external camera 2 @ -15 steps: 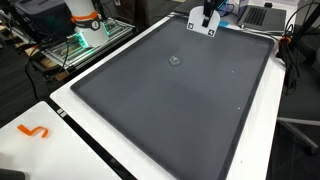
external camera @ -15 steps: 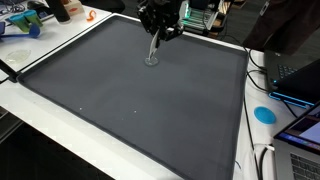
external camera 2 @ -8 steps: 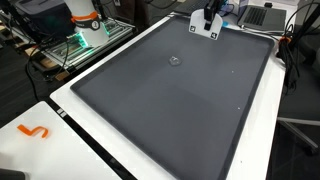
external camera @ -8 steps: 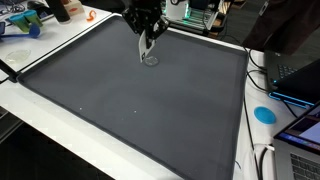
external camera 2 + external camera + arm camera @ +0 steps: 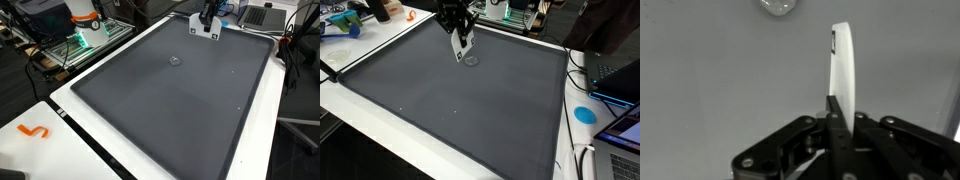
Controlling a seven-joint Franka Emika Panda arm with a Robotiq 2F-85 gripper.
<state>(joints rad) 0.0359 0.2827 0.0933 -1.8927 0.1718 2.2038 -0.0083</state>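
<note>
My gripper (image 5: 837,105) is shut on a flat white plate-like piece (image 5: 843,62), seen edge-on in the wrist view and standing up from the jaws. In both exterior views the gripper (image 5: 458,32) (image 5: 207,16) hangs over the far edge of the dark grey mat (image 5: 450,100) (image 5: 170,100), with the white piece (image 5: 460,47) (image 5: 203,26) below it. A small clear round object (image 5: 471,60) (image 5: 175,61) (image 5: 777,7) lies on the mat, close to the white piece but apart from it.
The mat covers most of a white table (image 5: 70,125). An orange squiggle (image 5: 35,131) (image 5: 410,14) lies on a separate white table. A blue disc (image 5: 584,113) and a laptop (image 5: 618,78) sit beside the mat. Cluttered gear (image 5: 85,25) stands beyond the table.
The gripper has turned the white piece a little and shifted it only slightly, staying near the mat's far edge. The round object has stayed put.
</note>
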